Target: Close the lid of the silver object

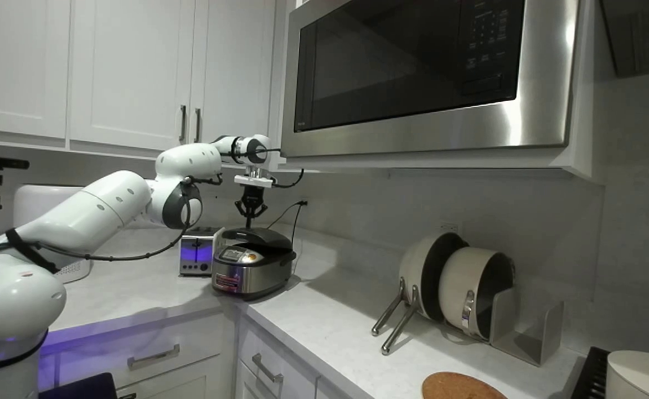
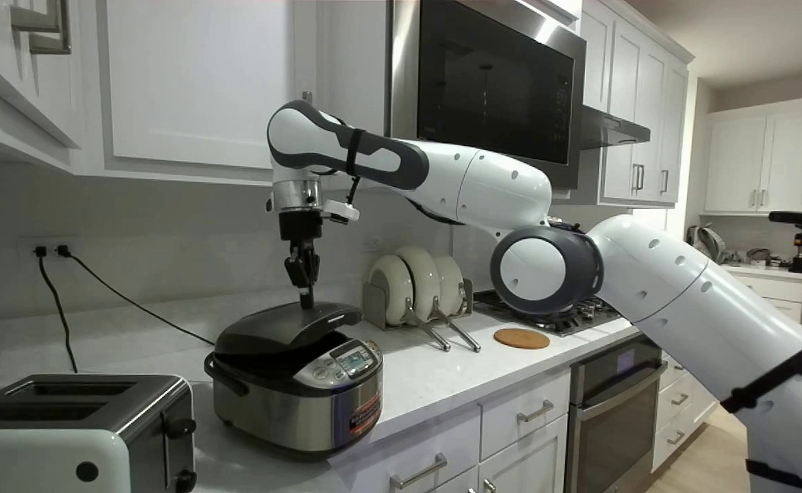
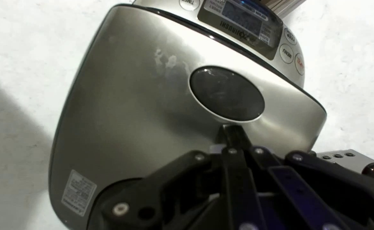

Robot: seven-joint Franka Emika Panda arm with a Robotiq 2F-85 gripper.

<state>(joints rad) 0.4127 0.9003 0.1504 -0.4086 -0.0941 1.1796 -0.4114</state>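
The silver rice cooker (image 1: pixel 252 280) stands on the corner of the counter; its body (image 2: pixel 285 418) also shows in an exterior view. Its dark lid (image 2: pixel 264 332) is partly raised, with a gap at the front above the control panel. The lid (image 3: pixel 126 105) fills much of the wrist view, with a dark oval at its middle. My gripper (image 2: pixel 306 298) points down with its fingers together, and nothing shows between them. The fingertips (image 3: pixel 231 129) are at the lid's top, close beside the oval, and appear to touch it. The cooker's inside is mostly hidden.
A toaster (image 2: pixel 93 445) stands close beside the cooker. Black cords (image 2: pixel 131 301) run from the wall outlet behind it. Pans in a rack (image 1: pixel 429 277) and a cork mat (image 1: pixel 460 386) are farther along the counter. Upper cabinets (image 2: pixel 196 82) and a microwave (image 1: pixel 407 66) hang above.
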